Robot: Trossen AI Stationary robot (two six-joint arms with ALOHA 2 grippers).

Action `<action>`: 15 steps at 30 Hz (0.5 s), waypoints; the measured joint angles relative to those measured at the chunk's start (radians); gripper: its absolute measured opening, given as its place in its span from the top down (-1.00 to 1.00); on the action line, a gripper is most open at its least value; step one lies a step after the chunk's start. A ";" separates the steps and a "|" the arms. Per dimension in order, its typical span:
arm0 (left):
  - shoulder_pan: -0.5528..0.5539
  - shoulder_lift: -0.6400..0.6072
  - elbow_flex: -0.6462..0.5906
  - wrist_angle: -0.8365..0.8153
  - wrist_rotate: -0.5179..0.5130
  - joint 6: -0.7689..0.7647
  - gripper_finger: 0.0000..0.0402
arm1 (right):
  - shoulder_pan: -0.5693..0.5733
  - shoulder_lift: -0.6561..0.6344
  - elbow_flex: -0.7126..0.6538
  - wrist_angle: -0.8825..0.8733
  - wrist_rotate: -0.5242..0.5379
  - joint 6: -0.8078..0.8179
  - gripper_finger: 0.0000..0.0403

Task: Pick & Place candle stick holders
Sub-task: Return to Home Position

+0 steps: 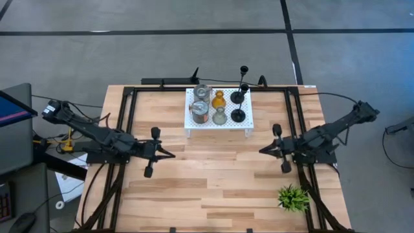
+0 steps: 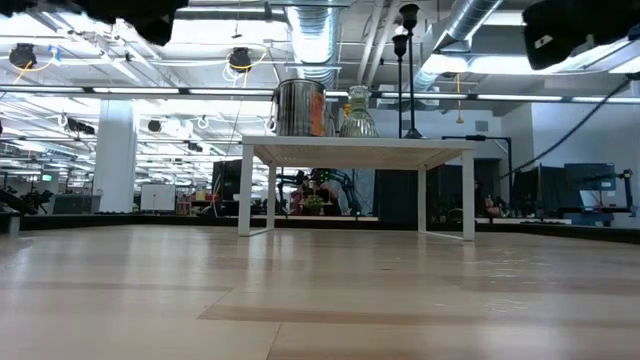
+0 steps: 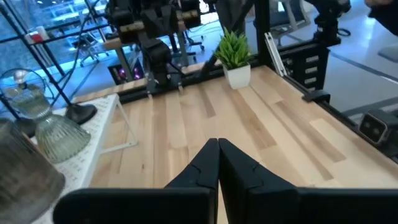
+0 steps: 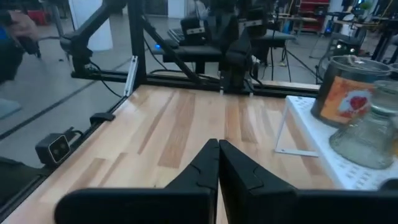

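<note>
High view: wooden table [image 1: 194, 188] on grey floor [image 1: 129, 52], holders [image 1: 220, 116] atop white stand [image 1: 224, 128], left gripper [image 1: 171, 154] and right gripper [image 1: 262, 150] closed.

Robotics lab in a big open industrial hall.

From above, a wooden bench [image 1: 213, 188] framed in black aluminium rails [image 1: 127, 123] carries two dark robot arms at its left and right sides, with the left end effector [image 1: 171, 154] and the right end effector [image 1: 262, 150] pointing inward over the boards. Around it is a grey concrete floor [image 1: 97, 55] marked with dark tape lines [image 1: 194, 31], with a monitor [image 1: 16, 113] at the left edge. At bench height, the top of the frame shows bare ventilation ducts [image 2: 310, 25], strip lights [image 2: 100, 92] and a white pillar [image 2: 115, 155]. More rigs and lit screens [image 2: 600, 195] stand behind.
</note>
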State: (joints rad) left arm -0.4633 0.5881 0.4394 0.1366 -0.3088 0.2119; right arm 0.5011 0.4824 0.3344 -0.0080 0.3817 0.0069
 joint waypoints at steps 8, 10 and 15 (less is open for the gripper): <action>0.000 0.004 -0.040 0.048 0.001 0.000 0.98 | 0.006 -0.284 0.000 -0.180 0.012 -0.030 1.00; 0.000 0.004 -0.044 0.069 -0.002 0.001 0.97 | 0.006 -0.347 0.000 -0.217 0.013 -0.029 1.00; 0.000 0.004 -0.045 0.144 -0.013 0.054 0.97 | 0.006 -0.480 0.000 -0.300 0.010 -0.029 1.00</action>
State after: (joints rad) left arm -0.4637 0.5923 0.3943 0.2809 -0.3218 0.2662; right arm 0.5076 0.0026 0.3344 -0.3076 0.3920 -0.0219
